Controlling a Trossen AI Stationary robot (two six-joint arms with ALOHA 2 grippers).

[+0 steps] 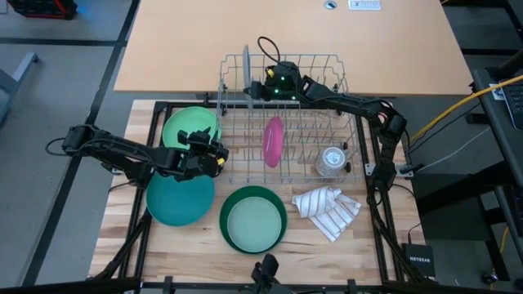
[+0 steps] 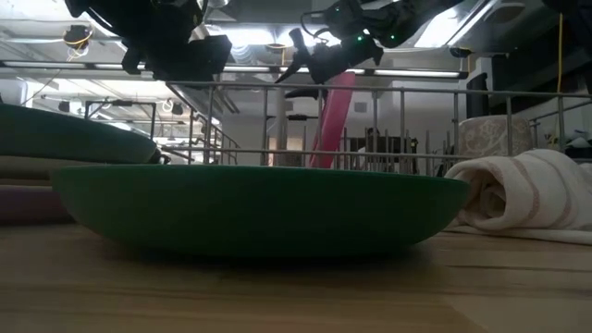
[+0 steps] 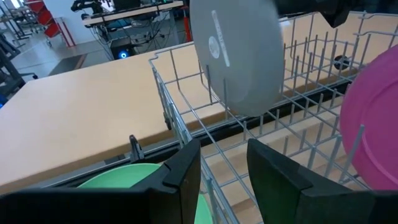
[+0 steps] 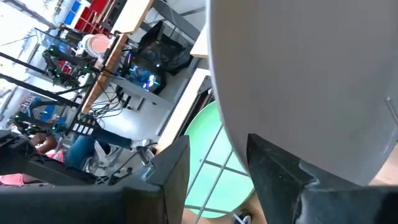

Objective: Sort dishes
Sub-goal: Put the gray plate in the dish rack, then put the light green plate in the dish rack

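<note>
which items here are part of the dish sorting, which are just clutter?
Job: grey plate and pink plate standing in the wire rack; light green plate, teal plate, beige and purplish dishes under it, dark green bowl on the table.

Clutter: striped cloth, glass cup in the rack.

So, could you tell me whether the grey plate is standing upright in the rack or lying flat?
Upright. The grey plate stands on edge between the wire rack's tines, as does the pink plate.

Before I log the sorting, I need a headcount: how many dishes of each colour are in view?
Grey plate, upright in rack: 1
Pink plate, upright in rack: 1
Light green plate: 1
Teal plate: 1
Dark green bowl: 1
Beige dish, under teal plate: 1
Purplish dish, under teal plate: 1
Total: 7
</note>
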